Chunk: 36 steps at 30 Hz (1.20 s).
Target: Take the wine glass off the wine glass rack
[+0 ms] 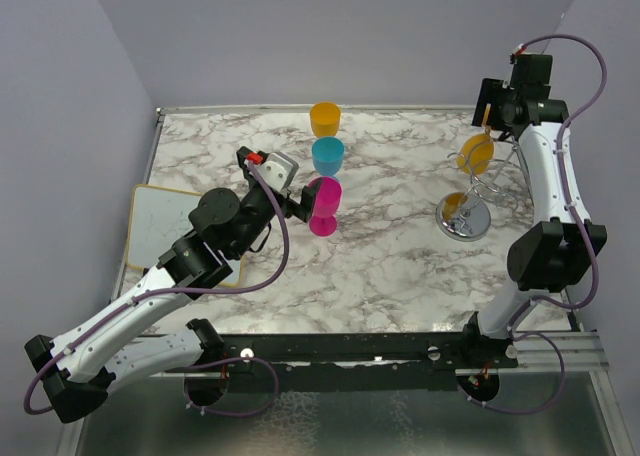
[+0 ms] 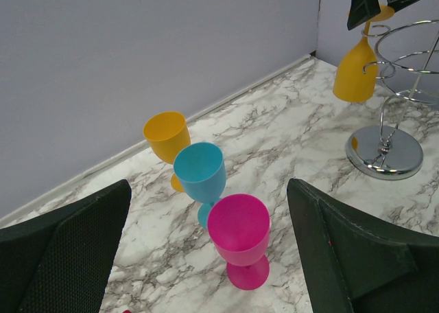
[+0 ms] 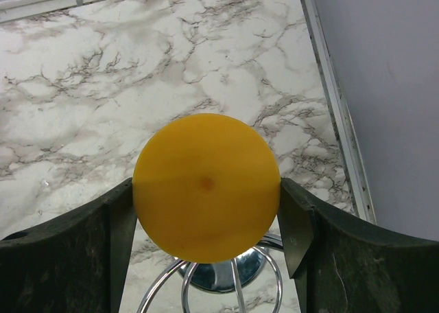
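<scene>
The yellow wine glass [image 3: 206,182] hung upside down on the wine glass rack [image 1: 464,217], far right on the bench [image 1: 380,266]. The right pincer [image 3: 207,213] pinched its round foot. It should slide the stem out gently, without tugging. The left pincer [image 2: 212,254] was spread wide.

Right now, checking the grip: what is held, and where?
The right gripper pinches the orange wine glass by its round foot; left gripper holds nothing.

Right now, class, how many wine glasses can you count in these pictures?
4. Three stand in a row mid-table: orange glass at the back, blue glass, pink glass nearest. The hanging glass, also orange, is upside down on the rack, in the right gripper.
</scene>
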Tool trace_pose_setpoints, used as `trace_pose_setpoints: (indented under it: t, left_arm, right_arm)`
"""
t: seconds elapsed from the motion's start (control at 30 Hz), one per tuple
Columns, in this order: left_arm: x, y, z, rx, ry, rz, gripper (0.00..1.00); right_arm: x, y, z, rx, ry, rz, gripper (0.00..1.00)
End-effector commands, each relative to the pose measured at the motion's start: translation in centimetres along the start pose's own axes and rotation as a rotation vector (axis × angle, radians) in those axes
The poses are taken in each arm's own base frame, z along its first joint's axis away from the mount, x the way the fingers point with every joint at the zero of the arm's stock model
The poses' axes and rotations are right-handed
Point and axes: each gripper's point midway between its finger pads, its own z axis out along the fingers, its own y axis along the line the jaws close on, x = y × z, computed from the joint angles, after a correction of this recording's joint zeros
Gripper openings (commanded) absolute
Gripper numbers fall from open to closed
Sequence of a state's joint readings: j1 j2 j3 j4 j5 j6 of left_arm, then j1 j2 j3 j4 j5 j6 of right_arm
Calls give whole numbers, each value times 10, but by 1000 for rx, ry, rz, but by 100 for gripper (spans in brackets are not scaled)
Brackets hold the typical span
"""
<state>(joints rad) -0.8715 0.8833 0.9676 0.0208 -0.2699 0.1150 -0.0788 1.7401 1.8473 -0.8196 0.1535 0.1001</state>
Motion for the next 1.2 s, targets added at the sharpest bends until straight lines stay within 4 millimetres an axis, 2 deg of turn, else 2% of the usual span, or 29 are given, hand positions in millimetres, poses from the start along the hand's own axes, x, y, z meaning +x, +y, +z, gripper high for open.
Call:
trace_pose_setpoints:
  t: [0.0, 0.37, 0.53, 0.87, 1.17]
  left_arm:
    - [-4, -3, 0, 18, -21, -11, 100]
    - [-4, -3, 0, 20, -20, -12, 99]
    - [-3, -5, 0, 24, -18, -12, 99]
    - [-2, -6, 1, 29, -16, -19, 100]
    - [9, -13, 9, 50, 19, -19, 100]
  right_arm:
    - [-15, -7, -3, 35, -40, 19, 71]
    - [-28, -11, 10, 73, -62, 18, 72]
    - [-38, -5, 13, 42, -79, 24, 71]
    - [-63, 40, -1, -206, -150, 100, 70]
    - [-60, 81, -23, -452, -157, 144, 70]
